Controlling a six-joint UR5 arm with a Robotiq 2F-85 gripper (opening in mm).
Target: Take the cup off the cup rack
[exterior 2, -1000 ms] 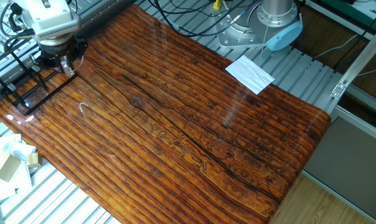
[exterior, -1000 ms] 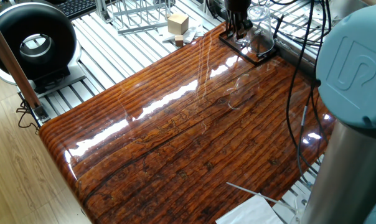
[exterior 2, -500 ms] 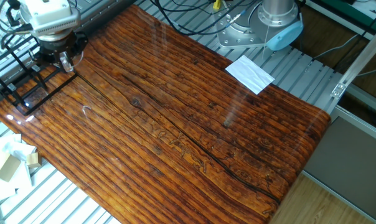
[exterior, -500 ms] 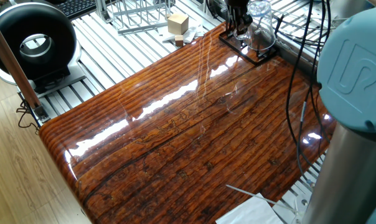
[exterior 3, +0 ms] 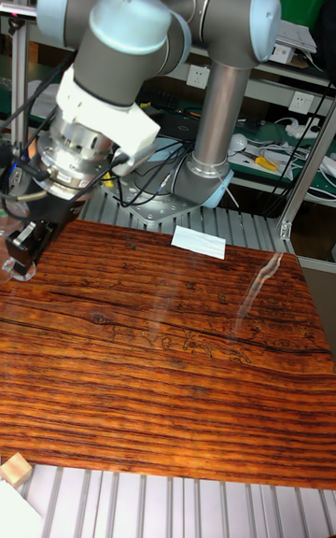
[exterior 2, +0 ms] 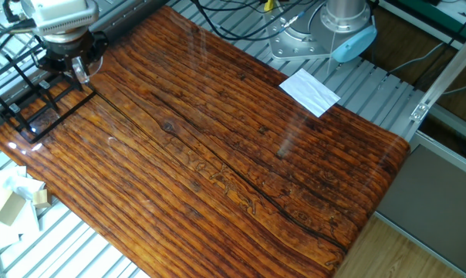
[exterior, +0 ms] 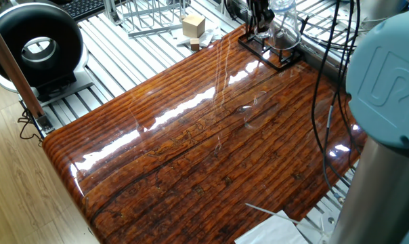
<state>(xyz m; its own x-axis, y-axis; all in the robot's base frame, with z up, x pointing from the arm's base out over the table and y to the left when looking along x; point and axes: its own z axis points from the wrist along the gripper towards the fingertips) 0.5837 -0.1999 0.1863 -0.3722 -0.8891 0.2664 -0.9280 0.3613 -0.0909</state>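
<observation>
The cup (exterior: 285, 27), a clear glass mug, hangs at the far right corner of the wooden table, just above the cup rack (exterior: 273, 59). The rack is a small black wire frame with a rectangular base (exterior 2: 22, 94). In one fixed view my gripper (exterior: 260, 22) is shut on the cup's left side. From the other side, the gripper (exterior 2: 74, 68) hangs over the rack's right end under its white body. In the tall fixed view the gripper (exterior 3: 24, 247) sits at the left edge, and the glass is hard to make out there.
A larger silver wire rack (exterior: 150, 17) and a wooden block (exterior: 193, 26) sit behind the table. A black round device (exterior: 35, 41) stands at the left. Cables (exterior: 324, 88) hang near the rack. White paper (exterior 2: 310, 91) lies by the arm's base (exterior 2: 337, 27).
The gripper has risen with the cup held in it. The cup now sits higher above the rack's base than one second ago.
</observation>
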